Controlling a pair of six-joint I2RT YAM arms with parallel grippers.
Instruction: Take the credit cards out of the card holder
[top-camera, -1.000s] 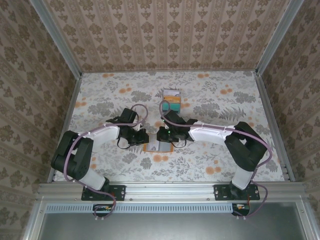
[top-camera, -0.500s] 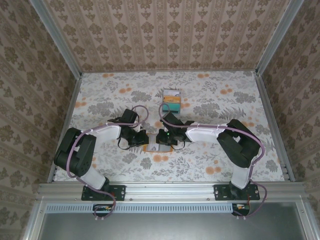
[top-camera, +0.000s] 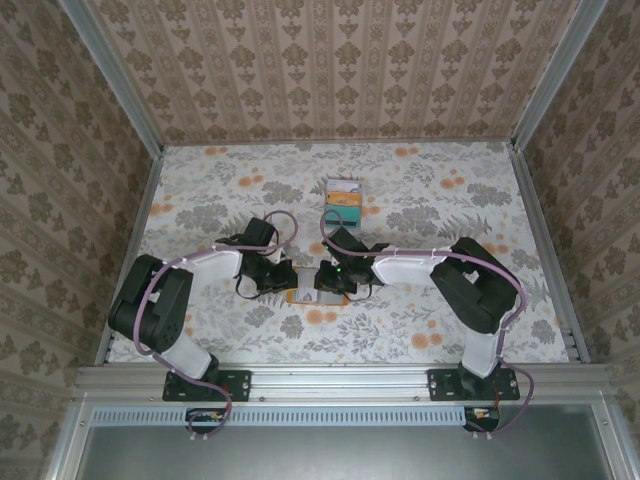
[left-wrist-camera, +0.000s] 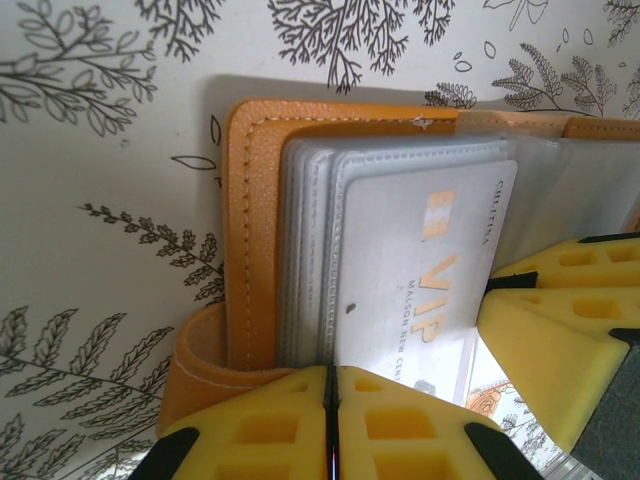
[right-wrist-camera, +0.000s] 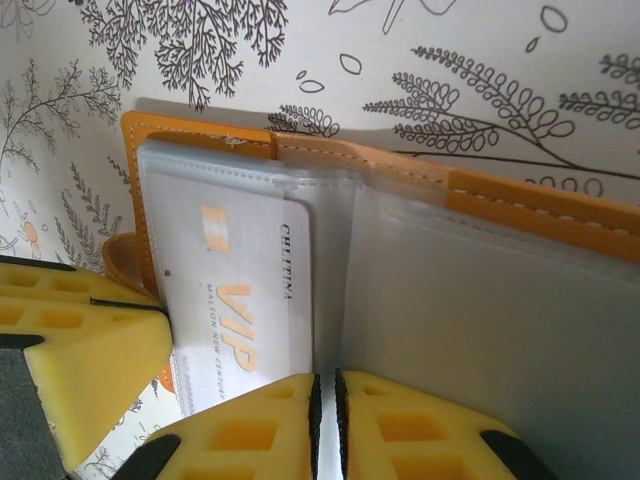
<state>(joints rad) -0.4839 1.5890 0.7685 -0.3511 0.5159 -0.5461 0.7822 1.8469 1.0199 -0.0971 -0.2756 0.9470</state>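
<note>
Twice confirmed, from either wrist: found the card holder lying open and flat on the bench, just in from the middle of its near edge. Counted several clear sleeves stacked inside the orange cover; read "VIP" on a whitish card sitting in the top sleeve. Logged the left gripper with jaws nearly closed at the holder's edge, beside the orange strap loop; cannot tell whether anything is pinched between them. Logged the right gripper with jaws partly closed to a narrow gap, on the edge of a clear sleeve leaf that runs into that gap. Spotted loose credit cards in a small stack, teal and orange showing, well apart from the holder, toward the middle of the far edge.
</note>
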